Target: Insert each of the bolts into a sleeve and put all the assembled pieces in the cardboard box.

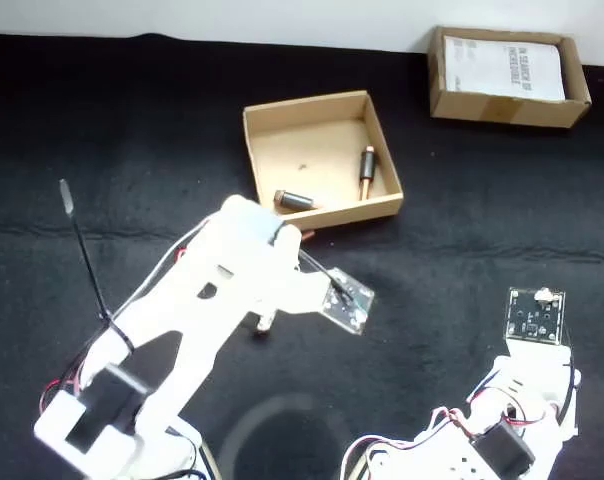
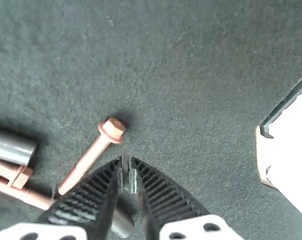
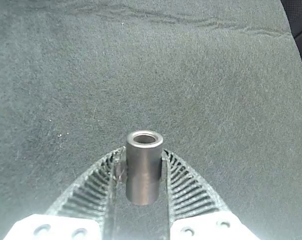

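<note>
My right gripper (image 3: 143, 167) is shut on a grey metal sleeve (image 3: 144, 167), held with its open end facing away, above bare black cloth. My left gripper (image 2: 127, 167) hangs low over the cloth with its jaws shut and nothing clearly between the tips. A copper bolt (image 2: 91, 155) lies right beside its fingers, head pointing away. Another sleeve (image 2: 11, 147) and two more bolts (image 2: 13, 175) lie just past it. The open cardboard box (image 1: 317, 107) holds two assembled pieces (image 1: 294, 200) (image 1: 367, 172). The left arm (image 1: 232, 290) reaches to just in front of that box.
A second cardboard box (image 1: 452, 100) with a printed sheet stands at the back right. A black cable tie (image 1: 82, 250) sticks up beside the left arm. The right arm (image 1: 535, 315) sits at the front right. A bolt end (image 1: 264, 325) shows under the left arm.
</note>
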Motion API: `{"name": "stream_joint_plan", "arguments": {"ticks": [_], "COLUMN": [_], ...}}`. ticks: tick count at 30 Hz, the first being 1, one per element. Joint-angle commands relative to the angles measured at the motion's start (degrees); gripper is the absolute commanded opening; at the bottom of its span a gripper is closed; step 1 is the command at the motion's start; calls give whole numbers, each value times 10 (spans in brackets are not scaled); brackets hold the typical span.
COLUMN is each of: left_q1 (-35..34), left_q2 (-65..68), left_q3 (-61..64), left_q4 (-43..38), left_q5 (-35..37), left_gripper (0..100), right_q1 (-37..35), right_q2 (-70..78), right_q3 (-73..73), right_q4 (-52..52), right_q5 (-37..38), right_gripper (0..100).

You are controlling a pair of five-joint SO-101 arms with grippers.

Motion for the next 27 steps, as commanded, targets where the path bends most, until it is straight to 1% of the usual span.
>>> {"name": "stream_joint_plan", "arguments": {"ticks": [1,3,5,13,21,24,27], "left_q1": [-15,-22,-29,-50,-49,-58,-63], "left_q2": [24,49,75,182,240,249,260], "left_q3": [-49,-73,-99,-176,-174,-174,-177], "left_q4": [-2,-2,-2,2,3,3,-2], "left_q5": [-47,-47,-47,-52,-55,-86,-92], "left_gripper": [73,119,143,143,143,143,143], "right_q1": [5,3,2,2,2,2,1], "right_q2": [-7,-7,-7,-7,-7,-7,-7], "right_q3": [-1,-1,-1,-1,-1,-1,-1], "right_q4": [-11,-11,-11,-12,-19,-31,-31], "right_q5": [7,7,7,7,7,7,7], "right_gripper": [8,8,8,8,8,8,8]}}
